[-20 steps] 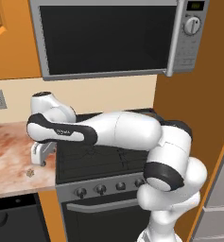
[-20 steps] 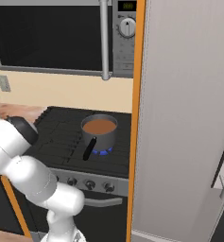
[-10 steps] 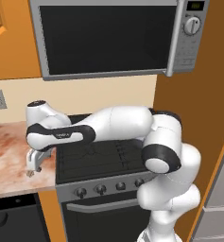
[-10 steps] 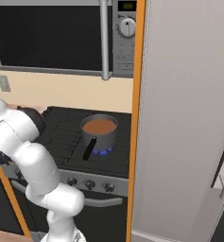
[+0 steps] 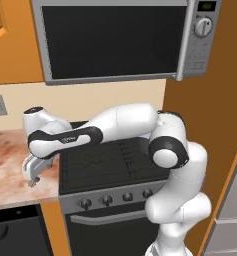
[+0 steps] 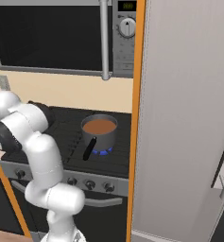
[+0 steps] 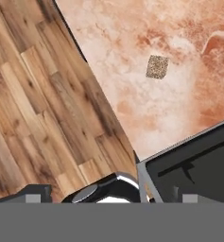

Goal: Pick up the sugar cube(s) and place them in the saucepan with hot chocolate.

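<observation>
The sugar cube [image 7: 157,66] is a tiny speckled tan lump lying on the reddish marbled counter [image 7: 189,108], near its front edge. From the left base view the cube [image 5: 32,183] sits just under my gripper [image 5: 32,176], which hangs low over the counter left of the stove. The fingers look spread, with nothing between them. The saucepan [image 6: 99,130] stands on a lit rear burner, grey metal with brown liquid inside. Its black handle [image 6: 89,149] points toward the stove front.
The black stove [image 5: 110,160] with a row of knobs [image 5: 106,200] lies right of the counter. A microwave [image 5: 110,40] hangs above it. The counter's front edge drops to the wooden floor [image 7: 33,104]. A tall grey panel [image 6: 189,118] rises right of the stove.
The arm has swung further left and the gripper has come down closer over the cube on the counter. The saucepan has stayed put.
</observation>
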